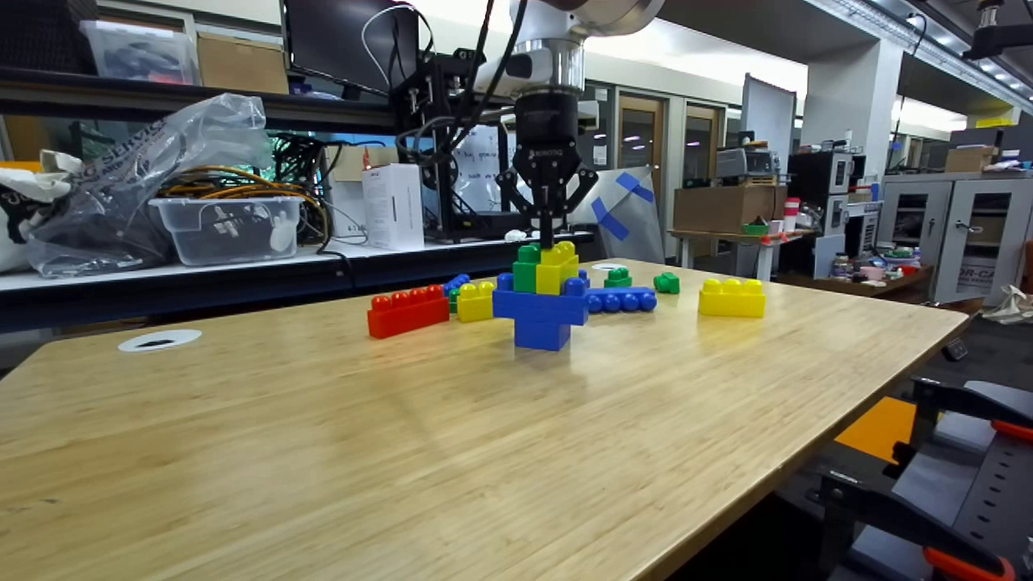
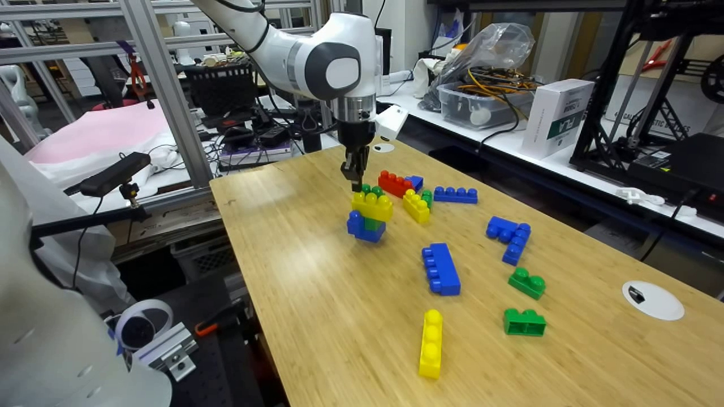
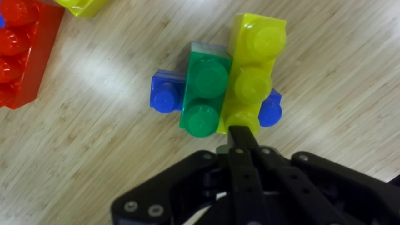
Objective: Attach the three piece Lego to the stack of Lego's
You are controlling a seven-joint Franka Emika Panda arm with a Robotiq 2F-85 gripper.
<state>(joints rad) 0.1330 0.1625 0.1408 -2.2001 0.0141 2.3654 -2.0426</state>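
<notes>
In the wrist view, the yellow three piece Lego [image 3: 253, 84] lies beside the green brick [image 3: 207, 78] at the top of the stack of Lego's. Blue studs [image 3: 165, 98] of that stack show on both sides. An exterior view has the yellow piece [image 1: 558, 270] above the wide blue layer [image 1: 539, 308], and it overhangs the blue base [image 2: 367, 230] in an exterior view. My gripper [image 3: 240, 128] is shut with nothing between its fingers. Its tips stand over the end stud of the yellow piece; whether they touch it I cannot tell. How firmly the yellow piece is seated is hidden.
A red brick [image 2: 395, 183] and a yellow brick [image 2: 416, 206] lie close to the stack. Blue bricks [image 2: 441, 269], green bricks [image 2: 524, 323] and a single yellow block [image 2: 431, 345] are scattered farther along the table. A shelf with a clear bin [image 1: 230, 230] runs behind.
</notes>
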